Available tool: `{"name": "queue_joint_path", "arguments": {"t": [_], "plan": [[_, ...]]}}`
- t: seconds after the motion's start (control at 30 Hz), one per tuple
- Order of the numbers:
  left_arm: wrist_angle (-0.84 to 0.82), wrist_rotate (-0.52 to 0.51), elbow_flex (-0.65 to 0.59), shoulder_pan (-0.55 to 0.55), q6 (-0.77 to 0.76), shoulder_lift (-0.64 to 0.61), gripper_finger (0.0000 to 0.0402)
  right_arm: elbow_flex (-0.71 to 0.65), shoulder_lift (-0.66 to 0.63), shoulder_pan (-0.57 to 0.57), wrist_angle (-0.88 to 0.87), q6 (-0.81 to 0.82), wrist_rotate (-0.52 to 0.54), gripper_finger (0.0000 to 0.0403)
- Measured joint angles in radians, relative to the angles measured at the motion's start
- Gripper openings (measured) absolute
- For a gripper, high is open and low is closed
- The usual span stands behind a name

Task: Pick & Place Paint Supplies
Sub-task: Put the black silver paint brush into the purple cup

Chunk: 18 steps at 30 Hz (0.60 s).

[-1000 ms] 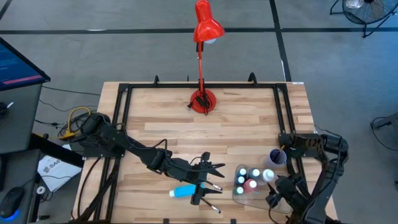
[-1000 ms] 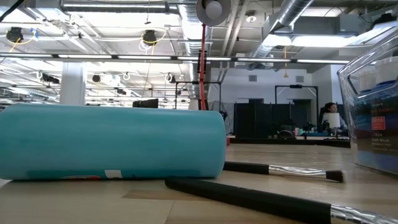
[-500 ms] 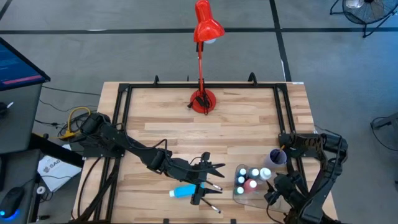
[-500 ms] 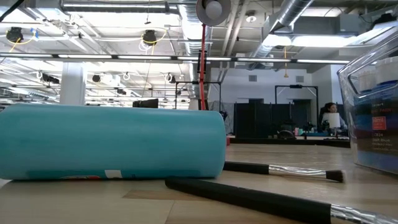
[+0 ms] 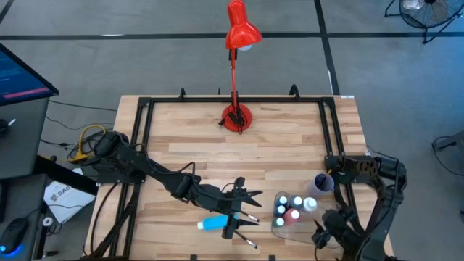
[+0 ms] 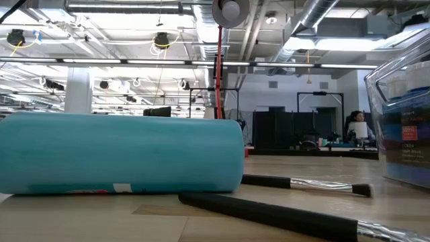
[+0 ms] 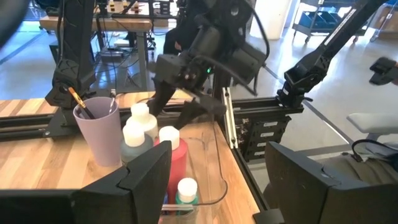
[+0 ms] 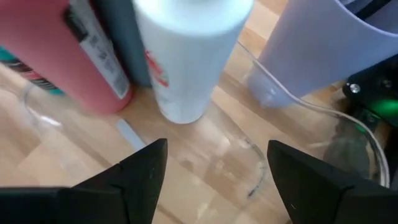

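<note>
A teal paint tube (image 5: 215,222) lies on its side near the table's front edge, large in the low view (image 6: 121,153). Two thin dark brushes (image 6: 302,183) lie beside it. Several white-capped bottles (image 5: 293,210) stand upright in a clear tray (image 5: 278,226); the wrist views show a pink-red one (image 7: 171,158) and a white one (image 8: 186,56). My left gripper (image 5: 246,210) hovers open above the tube and brushes, facing the tray (image 7: 217,193). My right gripper (image 5: 322,233) is open at the tray's near right corner, slanting down at the bottles (image 8: 214,180).
A lilac cup (image 5: 322,183) holding a brush stands just beyond the tray (image 7: 99,134). A red desk lamp (image 5: 236,116) stands at the far middle of the table. A black frame (image 5: 145,109) runs along the table's edges. Bare wood lies between lamp and tube.
My right gripper has drawn back a little from the tray toward the table's near right corner and risen slightly, still open. The left arm, tube, brushes and other bottles have kept still, but the white bottle has shifted slightly.
</note>
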Motion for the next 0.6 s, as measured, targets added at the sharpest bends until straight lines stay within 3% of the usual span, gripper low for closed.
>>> {"name": "queue_joint_path", "arguments": {"t": [0.13, 0.4, 0.6], "plan": [[-0.042, 0.013, 0.000, -0.002, -0.005, 0.000, 0.0237, 0.044, 0.000, 0.006, -0.010, -0.051, 0.004, 0.0269], [-0.066, 0.139, 0.000, -0.005, -0.011, 0.000, 0.0237, 0.147, 0.000, 0.004, -0.025, -0.207, 0.018, 0.0269], [-0.072, 0.150, 0.000, -0.027, -0.016, 0.000, 0.0237, 0.234, -0.001, -0.015, -0.040, -0.339, 0.040, 0.0269]]}}
